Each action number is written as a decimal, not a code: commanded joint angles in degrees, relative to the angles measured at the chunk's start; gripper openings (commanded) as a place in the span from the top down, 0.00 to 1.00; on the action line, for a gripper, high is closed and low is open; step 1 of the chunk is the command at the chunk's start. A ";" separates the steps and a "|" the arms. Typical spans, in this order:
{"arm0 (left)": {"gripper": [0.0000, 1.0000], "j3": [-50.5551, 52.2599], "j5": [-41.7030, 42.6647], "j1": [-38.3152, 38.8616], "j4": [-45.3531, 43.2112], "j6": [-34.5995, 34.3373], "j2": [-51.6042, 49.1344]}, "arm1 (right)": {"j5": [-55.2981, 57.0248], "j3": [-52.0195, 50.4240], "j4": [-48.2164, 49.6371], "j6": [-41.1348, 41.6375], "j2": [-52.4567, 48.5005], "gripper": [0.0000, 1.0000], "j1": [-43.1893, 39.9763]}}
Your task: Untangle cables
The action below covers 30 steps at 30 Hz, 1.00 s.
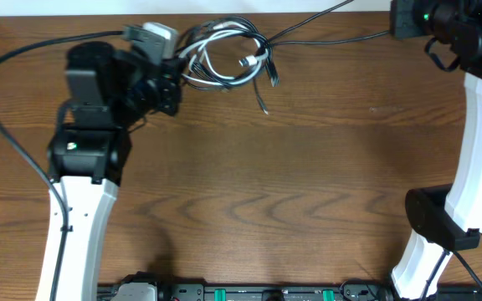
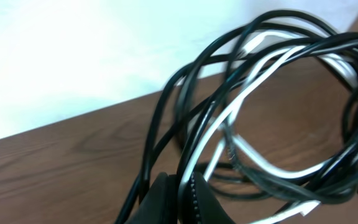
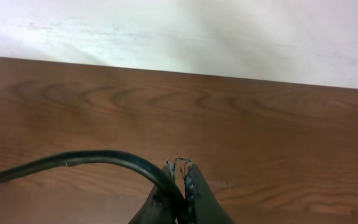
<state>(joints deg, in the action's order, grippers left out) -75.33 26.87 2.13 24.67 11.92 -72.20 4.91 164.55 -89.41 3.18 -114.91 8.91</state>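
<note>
- The wood table [image 1: 291,184] fills the overhead view, with a pale wall along its far edge in both wrist views.
- The left arm [image 1: 82,192], white below and black above, reaches up the left side toward the far edge.
- The right arm [image 1: 475,142] stands at the right edge, its black head in the far right corner.
- The cables [image 1: 224,58] hang as one knotted bundle at the far edge, left of centre: black loops wound through a white one, held up off the wood at the left arm's tip.
- One black cable [image 1: 333,38] leaves the bundle and runs across the table to the right arm's head.
- The left gripper [image 2: 179,202] sits at the bundle's left side with its jaws pressed together on the cables; black strands run down between its fingers [image 2: 197,199].
- The right gripper [image 3: 182,190] is closed, its jaws pinching the end of the black cable, which curves in from the left.
- A white plug [image 1: 247,61] shows inside the loops.
- A dark plug end [image 1: 273,78] trails off the bundle's right side over bare wood.
</note>
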 commanded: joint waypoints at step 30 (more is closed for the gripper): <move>0.92 -8.68 -14.64 -23.21 -5.88 3.91 -1.66 | 3.10 0.28 -1.29 -0.44 1.07 0.99 -15.54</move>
<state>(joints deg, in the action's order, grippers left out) -79.72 22.39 -18.00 20.25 16.36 -73.52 1.67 164.55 -90.83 2.31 -114.89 -2.63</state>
